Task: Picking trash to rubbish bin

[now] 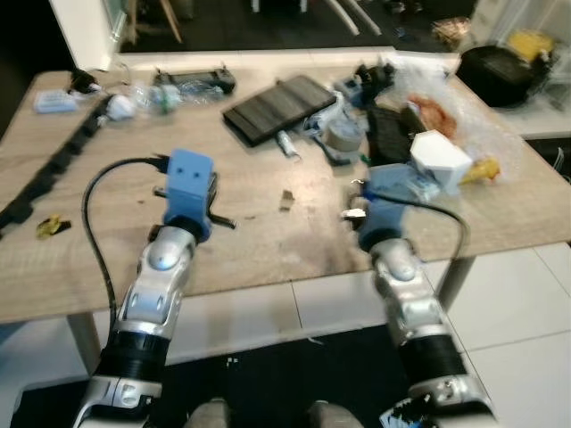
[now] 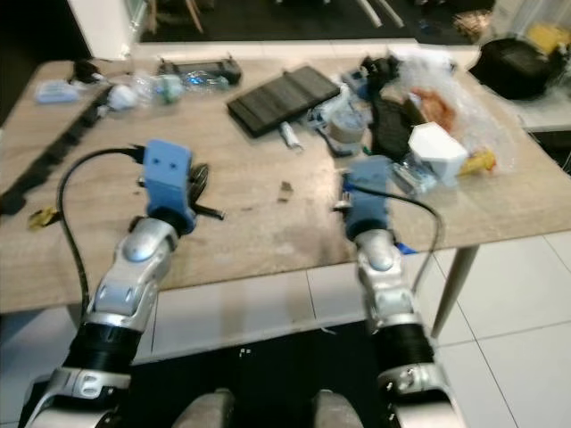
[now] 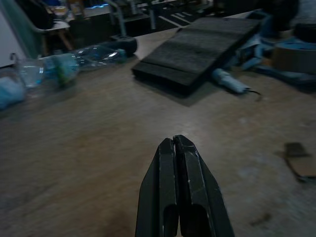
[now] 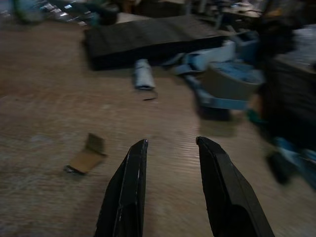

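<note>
Trash lies scattered on a wooden table (image 1: 250, 241). A small cardboard scrap (image 1: 287, 200) sits at mid-table, between my two arms. My right gripper (image 4: 170, 143) hovers open above the wood, with the scrap (image 4: 88, 154) a short way ahead and to one side of it. My left gripper (image 3: 174, 143) is shut on nothing, over bare wood. Farther back lie a crushed plastic bottle (image 1: 169, 94), a small white tube (image 1: 287, 143), a tape roll (image 1: 343, 135) and a yellow wrapper (image 1: 52, 226) at the left edge.
A black ribbed panel (image 1: 278, 107) lies at the back centre. A white box (image 1: 440, 159) and a clear bag with orange contents (image 1: 437, 111) crowd the right side. A black segmented strip (image 1: 53, 169) runs along the left. Tiled floor (image 1: 526, 303) lies right of the table.
</note>
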`<state>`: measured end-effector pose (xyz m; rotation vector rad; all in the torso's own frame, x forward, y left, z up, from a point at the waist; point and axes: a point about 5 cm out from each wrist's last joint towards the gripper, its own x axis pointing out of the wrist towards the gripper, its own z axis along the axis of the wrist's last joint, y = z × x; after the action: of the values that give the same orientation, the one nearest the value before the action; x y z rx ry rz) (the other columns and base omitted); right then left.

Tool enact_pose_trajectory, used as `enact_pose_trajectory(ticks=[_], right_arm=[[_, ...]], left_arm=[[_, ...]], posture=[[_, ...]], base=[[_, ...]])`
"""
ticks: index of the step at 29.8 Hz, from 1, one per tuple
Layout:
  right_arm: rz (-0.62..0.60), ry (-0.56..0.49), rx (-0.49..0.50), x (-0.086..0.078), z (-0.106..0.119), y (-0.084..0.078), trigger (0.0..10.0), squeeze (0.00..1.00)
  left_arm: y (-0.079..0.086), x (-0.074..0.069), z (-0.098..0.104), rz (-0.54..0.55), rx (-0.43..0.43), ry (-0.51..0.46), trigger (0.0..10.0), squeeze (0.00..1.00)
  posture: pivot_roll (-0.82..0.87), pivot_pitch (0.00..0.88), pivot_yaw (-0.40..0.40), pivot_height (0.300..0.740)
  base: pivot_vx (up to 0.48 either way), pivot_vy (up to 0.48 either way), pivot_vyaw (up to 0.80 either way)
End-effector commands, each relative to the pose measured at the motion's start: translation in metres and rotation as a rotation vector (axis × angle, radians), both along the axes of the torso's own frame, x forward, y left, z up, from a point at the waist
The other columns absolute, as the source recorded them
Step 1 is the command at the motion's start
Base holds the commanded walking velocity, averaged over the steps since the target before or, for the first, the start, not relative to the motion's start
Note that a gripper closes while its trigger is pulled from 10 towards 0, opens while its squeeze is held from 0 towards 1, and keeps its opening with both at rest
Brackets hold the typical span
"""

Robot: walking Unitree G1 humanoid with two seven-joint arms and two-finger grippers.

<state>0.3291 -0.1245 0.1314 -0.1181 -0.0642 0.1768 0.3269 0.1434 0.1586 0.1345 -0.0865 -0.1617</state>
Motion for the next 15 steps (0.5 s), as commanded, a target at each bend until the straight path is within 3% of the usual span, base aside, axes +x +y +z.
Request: enact_pose_trajectory(ticks=[1,7,15], right_arm=[[0.007,-0.003,-0.013,-0.003,-0.002,-0.003,10.0,0.0],[0.083,0.002,-0.043,-0.005,-0.004,0.007,10.0,0.0],[0.081,-0.019,-0.07,-0.005,-0.004,0.008,10.0,0.0]], left_arm=[[-0.001,0.0,-0.002,-0.008,0.008,0.011,10.0,0.0],[-0.001,0.001,0.0,-0.011,0.011,0.008,10.0,0.0],[-0.003,0.0,-0.002,-0.023,0.007,0.013,10.0,0.0]], posture=[[0.01,0.073,-0.018,0.74],[0.01,0.067,-0.014,0.74],[0.01,0.07,-0.016,0.74]], base=[[0.319,0.0,0.0],[0.317,0.0,0.0],[0.3,0.0,0.0]])
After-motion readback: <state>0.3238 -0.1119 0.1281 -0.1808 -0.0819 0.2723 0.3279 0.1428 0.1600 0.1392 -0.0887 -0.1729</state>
